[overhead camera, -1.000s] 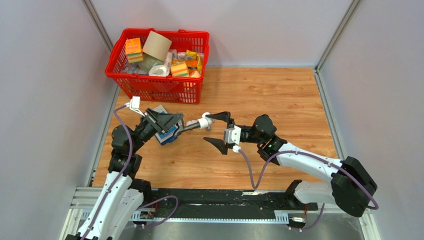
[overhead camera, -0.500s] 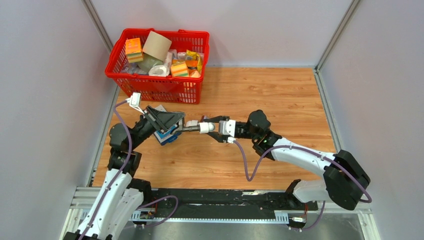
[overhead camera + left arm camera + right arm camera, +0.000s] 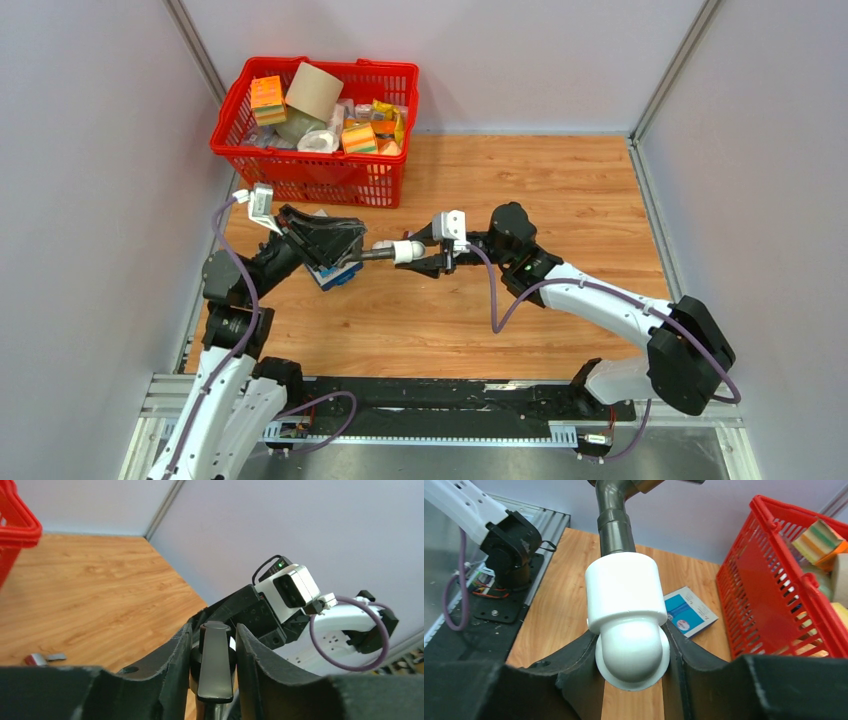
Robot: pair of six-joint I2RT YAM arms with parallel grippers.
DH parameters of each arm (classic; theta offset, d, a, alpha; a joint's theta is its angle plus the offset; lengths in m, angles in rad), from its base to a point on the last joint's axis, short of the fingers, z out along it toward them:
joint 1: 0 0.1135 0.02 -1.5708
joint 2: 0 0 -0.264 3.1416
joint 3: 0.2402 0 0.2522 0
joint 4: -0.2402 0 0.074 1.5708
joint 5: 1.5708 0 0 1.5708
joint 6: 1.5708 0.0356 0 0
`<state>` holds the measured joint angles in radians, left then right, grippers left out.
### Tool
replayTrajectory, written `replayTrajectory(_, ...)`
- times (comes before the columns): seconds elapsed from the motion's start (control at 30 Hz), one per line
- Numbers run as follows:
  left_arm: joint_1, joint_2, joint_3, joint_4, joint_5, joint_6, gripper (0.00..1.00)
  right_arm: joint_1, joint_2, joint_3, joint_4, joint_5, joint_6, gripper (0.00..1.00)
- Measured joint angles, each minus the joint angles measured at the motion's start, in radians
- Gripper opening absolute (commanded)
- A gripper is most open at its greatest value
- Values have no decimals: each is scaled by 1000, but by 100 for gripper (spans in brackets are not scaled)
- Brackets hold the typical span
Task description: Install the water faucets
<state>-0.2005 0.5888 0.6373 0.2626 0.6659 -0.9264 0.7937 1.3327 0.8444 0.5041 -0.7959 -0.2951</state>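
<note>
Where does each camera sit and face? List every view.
Top external: overhead from behind, looking down on wooden table, red plastic basket, left arm, right arm.
Left wrist: looks past the left end effector, shut on the dark grey metal faucet, toward the right arm.
Right wrist: looks past the right end effector, shut on the white plastic elbow fitting, toward the basket.
Shared: both wrist views show that faucet.

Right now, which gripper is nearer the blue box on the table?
Left. The left gripper, holding the grey tap, hangs high above the blue box. The right gripper, closed on the tap's white fitting, is off to the box's right.
</note>
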Motion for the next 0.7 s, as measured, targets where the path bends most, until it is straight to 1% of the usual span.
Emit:
replayTrajectory(0.07, -2, -23, 7, -24, -24, 55, 62, 1, 3, 8, -8, -10, 23, 0)
replayTrajectory(0.17, -1, -34, 45, -71, -72, 104, 62, 2, 3, 8, -27, -17, 45, 0)
replayTrajectory(0.3, -1, -23, 82, -155, -128, 109, 63, 2, -2, 8, -47, -14, 63, 0)
replayTrajectory(0.4, -1, -5, 81, -220, -135, 74, 63, 2, -14, 8, -51, -3, 69, 0)
replayTrajectory(0.53, -1, -16, 34, -185, -110, -2, 63, 0, -22, 8, -62, 9, 71, 0)
replayTrajectory(0.7, -1, -49, -2, -167, -61, -52, 63, 0, -22, 8, -65, 23, 78, 0)
